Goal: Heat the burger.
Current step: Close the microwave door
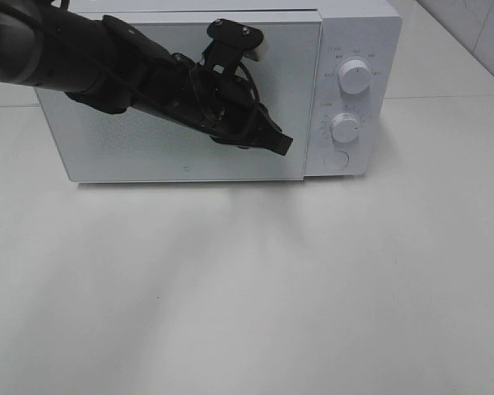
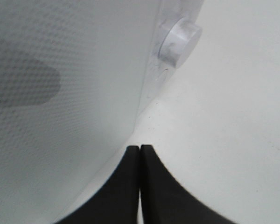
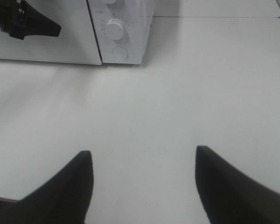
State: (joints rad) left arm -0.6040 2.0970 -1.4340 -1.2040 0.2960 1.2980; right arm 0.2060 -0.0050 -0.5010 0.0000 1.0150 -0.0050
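The burger is out of view. The white microwave [image 1: 107, 140] stands at the back of the table with its door closed. My left gripper [image 1: 281, 146] is shut and empty. It hovers in front of the door's lower right edge, next to the control panel. In the left wrist view its tips [image 2: 140, 150] are pressed together, close to the door [image 2: 74, 93] and below a round knob [image 2: 179, 41]. My right gripper [image 3: 142, 151] is open and empty over the bare table, well in front of the microwave [image 3: 60, 46].
The control panel has an upper dial [image 1: 355, 78], a lower dial [image 1: 347, 128] and a round button [image 1: 336, 160]. The left arm [image 1: 107, 62] crosses in front of the door. The white table [image 1: 247, 288] stretches in front of the microwave.
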